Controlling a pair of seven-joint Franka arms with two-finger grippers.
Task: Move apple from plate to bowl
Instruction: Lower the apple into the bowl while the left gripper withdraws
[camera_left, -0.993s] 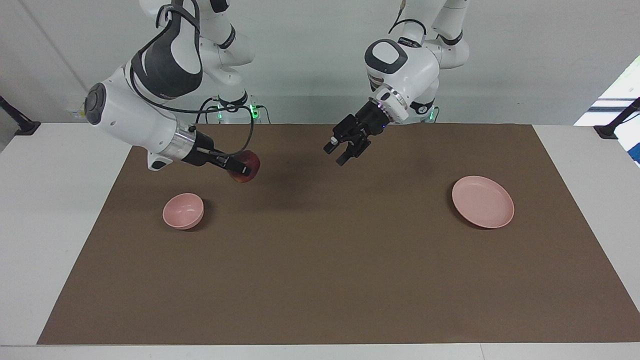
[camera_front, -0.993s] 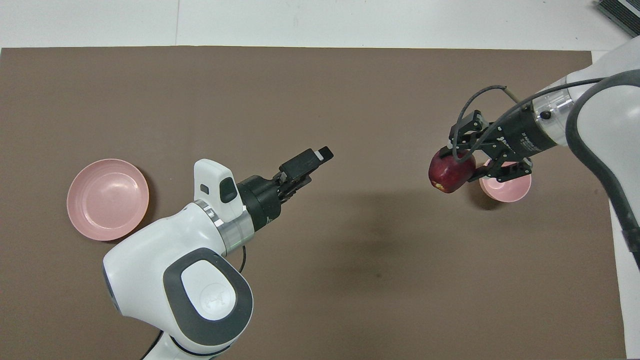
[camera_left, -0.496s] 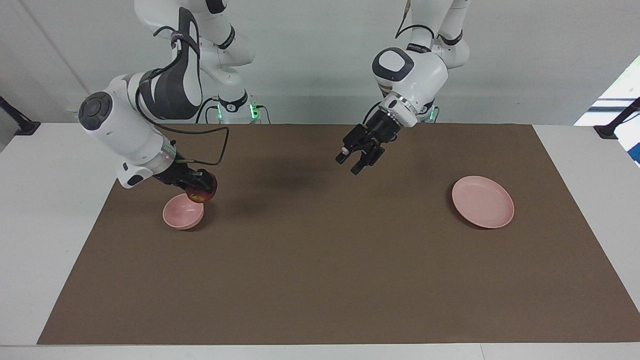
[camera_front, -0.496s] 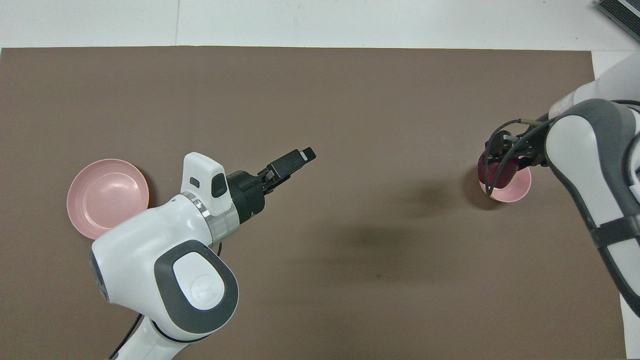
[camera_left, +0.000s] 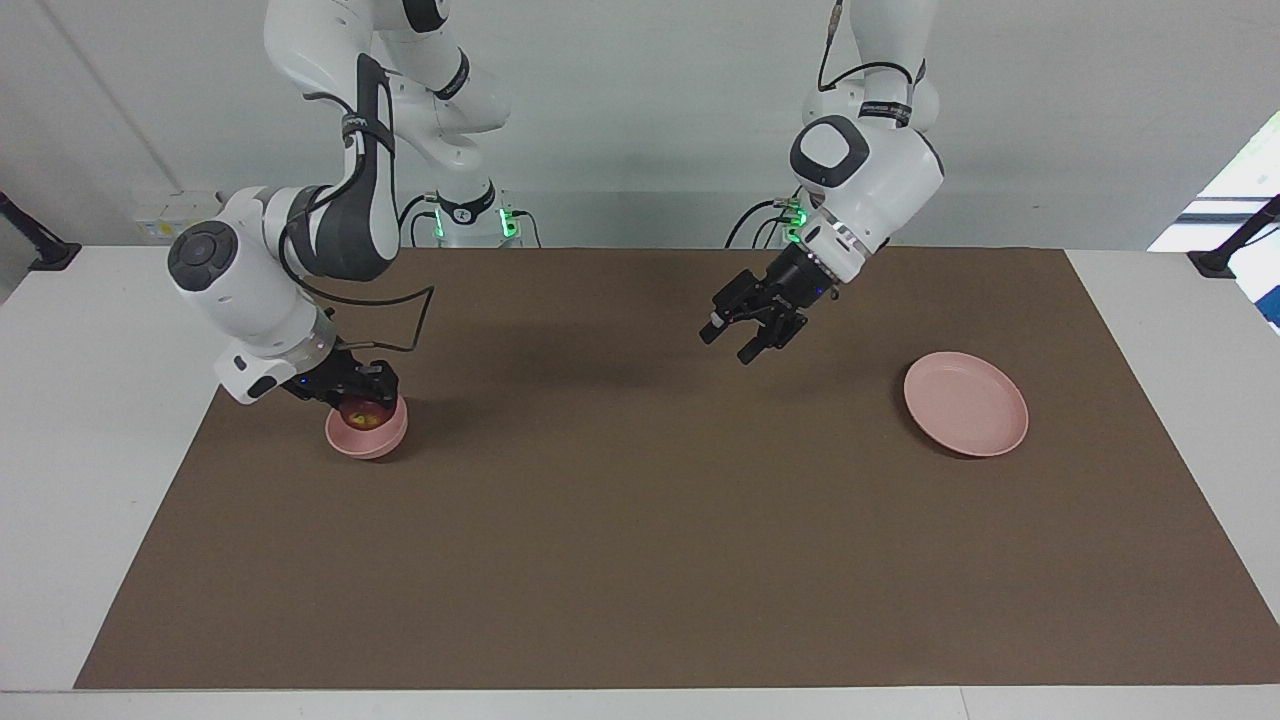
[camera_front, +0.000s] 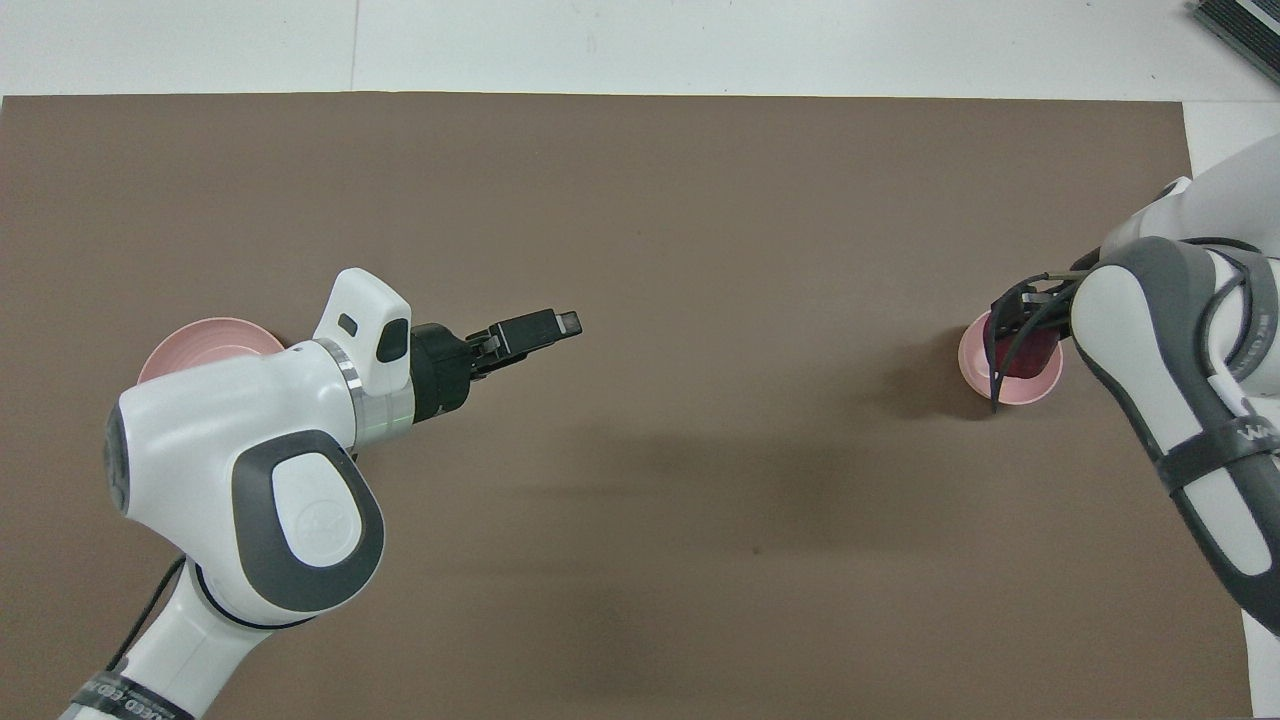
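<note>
The small dark red apple is held in the air above the pale pink bowl toward the right arm's end of the table. My right gripper is above the bowl and is shut on the apple. In the overhead view the apple shows over the bowl, with the right arm covering part of both. The flat pink plate lies bare toward the left arm's end; in the overhead view the plate is half covered by the left arm. My left gripper is open and empty in the air over the mat.
A brown mat covers most of the white table. The bowl and plate are the only things on it.
My right gripper has moved toward the right arm's end and come down, carrying the apple to above the bowl. My left gripper has drawn back toward the plate's side, still open.
</note>
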